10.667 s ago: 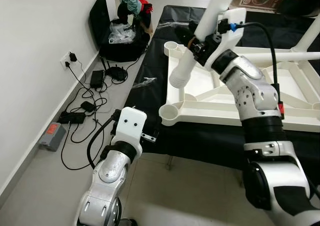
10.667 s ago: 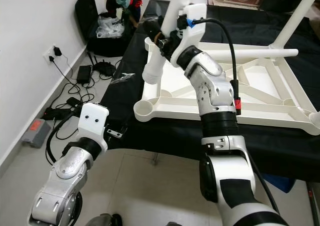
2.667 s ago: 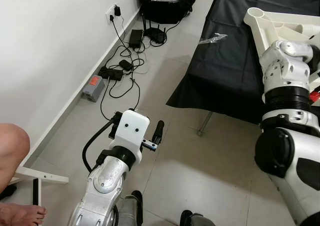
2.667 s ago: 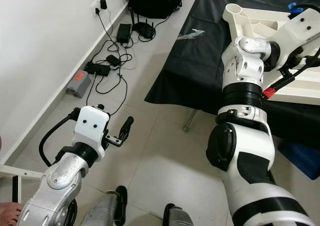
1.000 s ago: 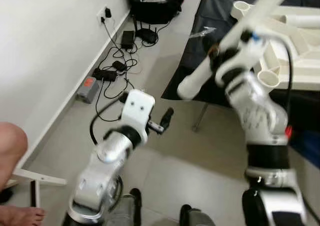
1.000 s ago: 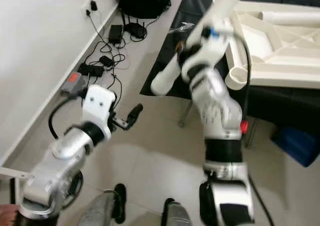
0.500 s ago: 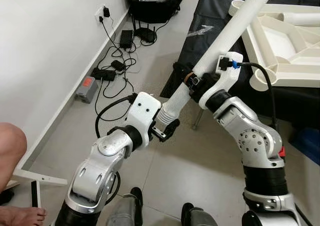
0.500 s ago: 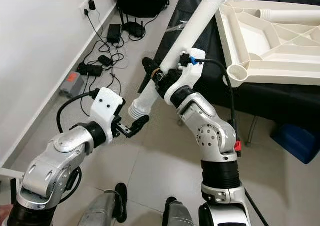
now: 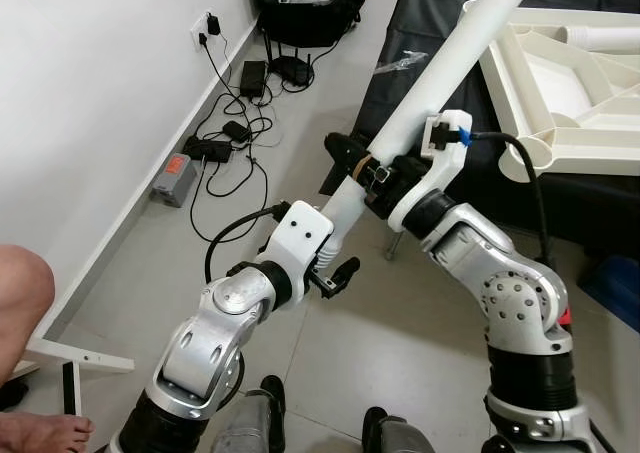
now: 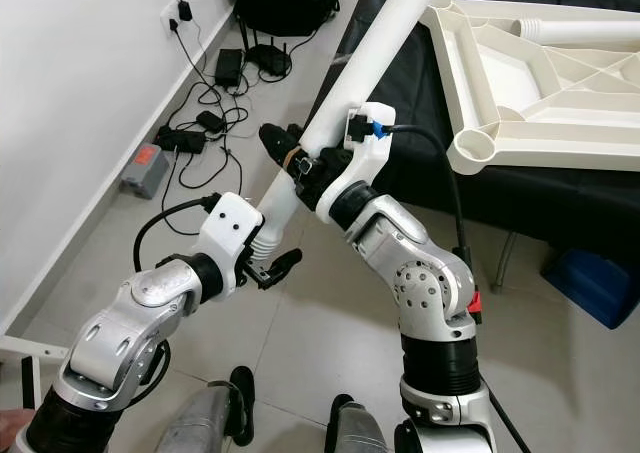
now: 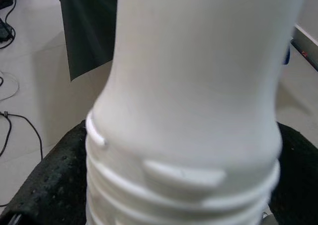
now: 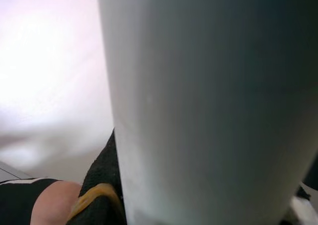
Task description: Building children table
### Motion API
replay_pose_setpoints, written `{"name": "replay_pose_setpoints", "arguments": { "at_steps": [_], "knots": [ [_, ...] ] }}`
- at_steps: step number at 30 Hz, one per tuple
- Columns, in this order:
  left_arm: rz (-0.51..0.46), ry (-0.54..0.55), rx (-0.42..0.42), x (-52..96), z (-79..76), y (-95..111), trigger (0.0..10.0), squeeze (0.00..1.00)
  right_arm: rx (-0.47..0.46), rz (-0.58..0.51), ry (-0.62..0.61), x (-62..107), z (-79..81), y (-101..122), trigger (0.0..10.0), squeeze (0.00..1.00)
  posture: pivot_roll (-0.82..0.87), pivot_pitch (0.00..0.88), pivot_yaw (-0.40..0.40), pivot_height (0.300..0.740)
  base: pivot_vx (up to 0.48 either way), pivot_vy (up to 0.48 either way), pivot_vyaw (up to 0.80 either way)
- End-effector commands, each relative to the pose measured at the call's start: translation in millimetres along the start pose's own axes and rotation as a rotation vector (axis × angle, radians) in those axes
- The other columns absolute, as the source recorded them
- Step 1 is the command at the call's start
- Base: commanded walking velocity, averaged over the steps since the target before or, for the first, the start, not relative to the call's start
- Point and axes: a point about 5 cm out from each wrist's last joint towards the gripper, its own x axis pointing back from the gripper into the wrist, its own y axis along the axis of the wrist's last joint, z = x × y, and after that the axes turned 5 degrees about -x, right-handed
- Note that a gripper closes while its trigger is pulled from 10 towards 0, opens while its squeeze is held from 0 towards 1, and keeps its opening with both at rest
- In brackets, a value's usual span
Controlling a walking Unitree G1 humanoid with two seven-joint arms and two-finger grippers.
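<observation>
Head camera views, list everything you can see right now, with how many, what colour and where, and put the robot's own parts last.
table legs: two, white, one lying on the upturned tabletop, the other a long tube slanting over the floor, threaded end down, held by both end effectors.
tabletop: one, white, upside down on the black-covered table, far right.
black cloth: one, covering that table.
backpack: one, black, on the floor by the wall, far side.
chargers and cables: several, black, along the wall below a socket.
small box: one, grey with a red label, by the wall.
person's knee and foot: near left edge.
left end effector: black, at the leg's threaded end.
right end effector: black, clamped higher on the leg.
</observation>
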Motion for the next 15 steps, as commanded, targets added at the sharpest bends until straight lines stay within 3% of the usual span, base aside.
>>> {"name": "replay_pose_setpoints", "arguments": {
  "at_steps": [1, 13, 14, 15],
  "knots": [
    [0.01, -0.017, -0.004, -0.8, -3.5, -3, 10.0, 0.0, -0.005, 0.011, 0.04, 1.1, 7.1, -3, 10.0, 0.0, 0.13, 0.249, -0.015, 0.74, 0.0, 0.0, 0.0],
    [-0.028, -0.028, -0.054, -4.4, -4.9, 5, 10.0, 0.0, -0.016, 0.06, 0.053, 5.8, 9.7, -13, 10.0, 0.0, 0.14, 0.245, -0.013, 0.74, 0.0, 0.0, 0.0],
    [-0.039, -0.014, -0.052, -4.0, -2.9, 5, 0.0, 0.0, -0.016, 0.063, 0.047, 6.2, 8.8, -13, 10.0, 0.0, 0.14, 0.249, -0.014, 0.74, 0.0, 0.0, 0.0],
    [-0.048, -0.003, -0.06, -3.1, -0.8, 6, 0.0, 0.0, -0.017, 0.064, 0.042, 6.5, 8.0, -14, 10.0, 0.0, 0.14, 0.249, -0.012, 0.74, 0.0, 0.0, 0.0]
  ]
}}
